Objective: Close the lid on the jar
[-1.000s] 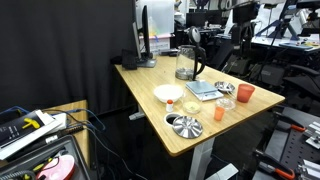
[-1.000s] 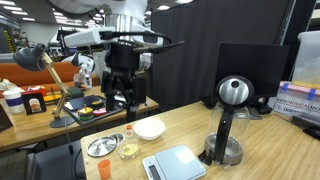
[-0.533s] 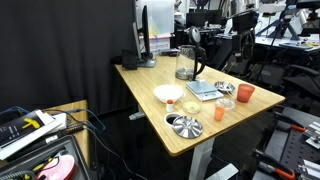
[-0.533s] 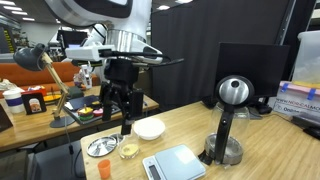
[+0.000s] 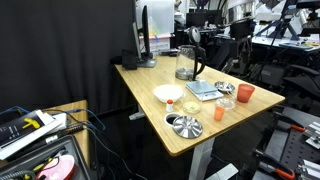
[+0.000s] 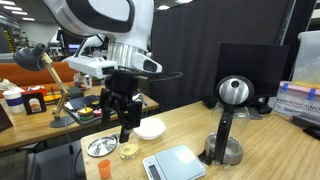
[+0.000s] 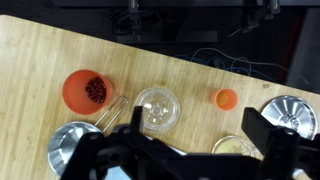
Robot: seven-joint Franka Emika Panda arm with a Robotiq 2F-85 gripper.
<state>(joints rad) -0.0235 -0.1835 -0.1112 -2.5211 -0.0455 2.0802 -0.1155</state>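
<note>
Jaws stand wide apart with nothing between them, as the wrist view makes plain. The gripper (image 6: 118, 121) hangs above the surface (image 6: 270, 150), near the bowl (image 6: 150, 128). The jar (image 6: 228, 142) stands upright well apart from it, toward the other end of the surface. Its lid (image 6: 233, 91) is tipped up above the rim, round face on show. The wrist view looks down on a cup (image 7: 85, 90) and a clear dish (image 7: 158, 108); I cannot make out the jar there.

As for handling, the jar looks like stiff, smooth glass, so probably slick under metal pads and unforgiving of a knock. It is tall for its base, so a sideways shove high up could rock or tip it. The lid seems light and appears hinged at the handle side (the hinge itself is too small to tell). If that is right, nothing needs gripping. The better contact is the raised edge or back of the lid, nudged over and then pressed straight down onto the rim. Keeping the force vertical and gentle should spare the glass. If the body must be steadied, the dark handle is likely a safer hold than the bare wall.
</note>
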